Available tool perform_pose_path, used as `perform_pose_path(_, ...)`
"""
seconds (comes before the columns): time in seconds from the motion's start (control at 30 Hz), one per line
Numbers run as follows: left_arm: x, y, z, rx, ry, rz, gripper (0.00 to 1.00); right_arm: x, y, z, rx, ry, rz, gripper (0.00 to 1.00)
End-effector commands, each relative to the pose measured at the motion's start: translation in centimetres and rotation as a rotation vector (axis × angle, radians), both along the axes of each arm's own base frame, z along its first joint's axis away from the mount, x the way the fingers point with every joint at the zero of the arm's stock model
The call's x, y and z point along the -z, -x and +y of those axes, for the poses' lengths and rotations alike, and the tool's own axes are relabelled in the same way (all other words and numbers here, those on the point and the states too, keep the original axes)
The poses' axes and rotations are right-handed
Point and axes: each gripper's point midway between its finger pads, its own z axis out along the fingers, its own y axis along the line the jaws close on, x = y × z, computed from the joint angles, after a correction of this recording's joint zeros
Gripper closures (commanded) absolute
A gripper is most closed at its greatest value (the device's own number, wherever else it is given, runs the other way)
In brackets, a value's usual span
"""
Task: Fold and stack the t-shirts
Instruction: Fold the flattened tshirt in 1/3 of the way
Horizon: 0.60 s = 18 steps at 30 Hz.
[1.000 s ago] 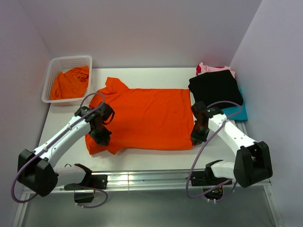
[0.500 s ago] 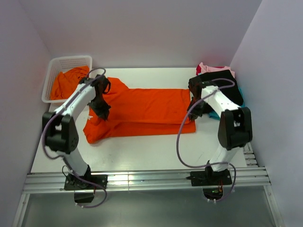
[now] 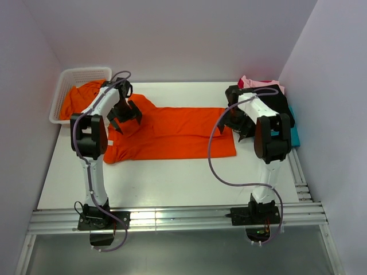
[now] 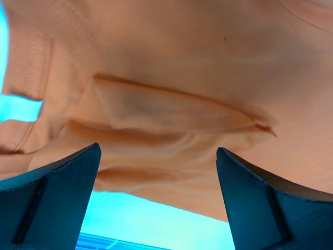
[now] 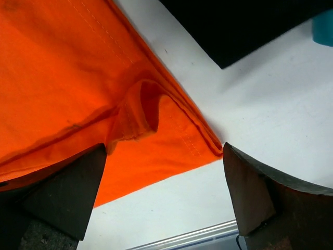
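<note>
The white flat-topped bench (image 3: 172, 183) carries everything. Across its middle lies a bright orange short-sleeved fabric t-shirt (image 3: 172, 134), doubled over along its length into a wide band running left to right, with its sleeve end toward the left edge and its hem toward the right.

At the far right corner sits a stack of folded shirts: a black fabric shirt (image 3: 284, 106) on top, a pink one (image 3: 258, 83) showing behind it and a teal one (image 3: 294, 134) showing at the right edge.

At the far left corner stands a white plastic mesh basket (image 3: 80, 73) holding a crumpled orange shirt (image 3: 77, 100).

The left gripper (image 3: 125, 117) hangs over the band's far left end. Its jaws are wide apart, with a loose fold of orange cloth (image 4: 171, 62) under the gap, not pinched.

The right gripper (image 3: 236, 123) hangs over the far right corner of the band, just beside the stack. Its jaws are also spread wide and grip nothing, above a small puckered fold (image 5: 140, 109)
</note>
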Motion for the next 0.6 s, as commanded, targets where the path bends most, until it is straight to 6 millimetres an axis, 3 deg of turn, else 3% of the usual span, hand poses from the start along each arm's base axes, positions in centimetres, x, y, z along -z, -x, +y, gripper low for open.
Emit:
perform_pose_path(0.0, -6.3, 0.5, 1.0, 0.012, -0.034, -0.122, 0.01, -3.7, 1.2, -1.2, 0.021, 0.037, -0.076, 0.0)
perform_pose_path(0.1, -9.4, 3.0, 1.8, -0.007, -0.054, -0.165, 0.01, -4.2, 3.8, -1.6, 0.008, 0.038, -0.082, 0.0)
perform_pose_path(0.17, -9.9, 4.4, 2.3, -0.029, -0.075, -0.159, 0.01, -5.4, 5.1, -1.8, -0.004, 0.034, -0.12, 0.0)
perform_pose_path(0.23, -9.6, 7.0, 2.8, -0.055, -0.112, -0.12, 0.01, -4.9, 7.1, -2.0, -0.014, 0.035, -0.101, 0.0)
perform_pose_path(0.27, -9.3, 7.9, 2.9, -0.065, -0.117, -0.108, 0.01, -5.4, 7.7, -2.0, -0.02, 0.027, -0.123, 0.0)
perform_pose_path(0.3, -7.3, 9.6, 3.1, -0.081, -0.127, -0.058, 0.01, -5.2, 8.1, -2.0, -0.022, 0.019, -0.126, 0.0)
perform_pose_path(0.37, -6.3, 11.1, 3.0, -0.082, -0.105, -0.057, 0.01, -4.2, 9.8, -1.6, -0.032, -0.013, -0.106, 0.0)
perform_pose_path(0.4, -4.6, 12.7, 3.3, -0.082, -0.115, -0.008, 0.01, -3.7, 9.9, -1.4, -0.035, -0.027, -0.115, 0.0)
perform_pose_path(0.47, -3.5, 13.2, 3.7, -0.076, -0.132, -0.008, 0.02, -2.5, 11.0, -0.9, -0.041, -0.06, -0.086, 0.0)
perform_pose_path(0.57, -1.4, 14.4, 4.5, -0.06, -0.17, 0.034, 0.05, -1.3, 10.7, -0.7, -0.048, -0.073, -0.085, 0.0)
